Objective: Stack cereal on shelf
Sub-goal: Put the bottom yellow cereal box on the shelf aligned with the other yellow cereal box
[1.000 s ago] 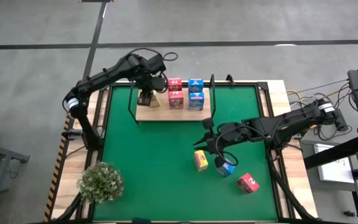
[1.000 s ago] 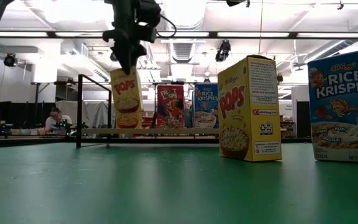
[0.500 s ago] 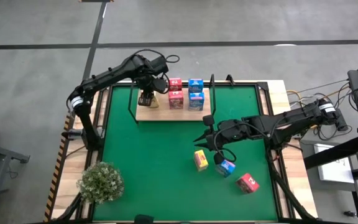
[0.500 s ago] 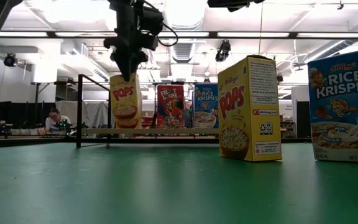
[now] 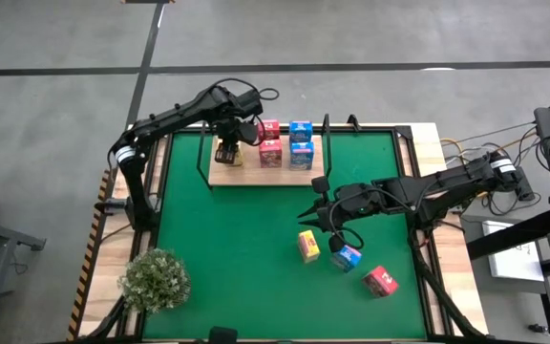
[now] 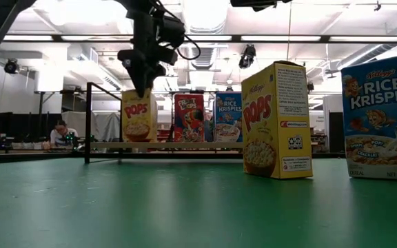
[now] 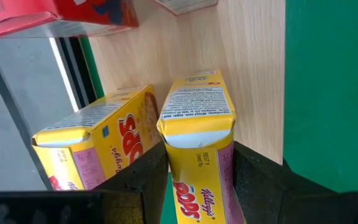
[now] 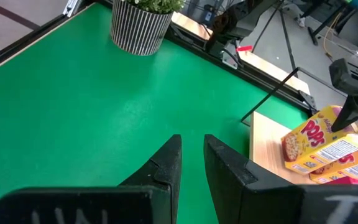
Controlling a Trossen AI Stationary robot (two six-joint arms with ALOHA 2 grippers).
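1. The left end effector (image 5: 225, 150) is over the left part of the shelf (image 5: 220, 175), its fingers (image 7: 143, 180) closed around a yellow Pops carton (image 7: 196, 134) that it holds upright from above.
2. In the left wrist view a second yellow Pops carton (image 7: 95, 137) stands just beside the held one on the light wooden board; whether the held carton's base touches the board cannot be told from any view.
3. In the low view the held carton (image 6: 138, 116) is level with the row on the shelf, to the left of a red carton (image 6: 189, 118) and a blue Rice Krispies carton (image 6: 228, 117).
4. From above, two red cartons (image 5: 269, 144) and two blue cartons (image 5: 301, 145) sit in pairs near the middle of the shelf, one behind the other.
5. The right end effector (image 5: 317, 212) hangs above the green mat (image 5: 237, 248) between the shelf and the loose cartons, holding nothing, its fingers (image 8: 165, 167) only narrowly apart.
6. On the mat, well apart from the shelf, lie a yellow Pops carton (image 5: 308, 246), a blue Rice Krispies carton (image 5: 348, 257) just beside it, and a red carton (image 5: 382, 281) further toward the right edge.
7. A bushy pale green plant (image 5: 156, 279) in a striped pot stands at the counter's near left corner.
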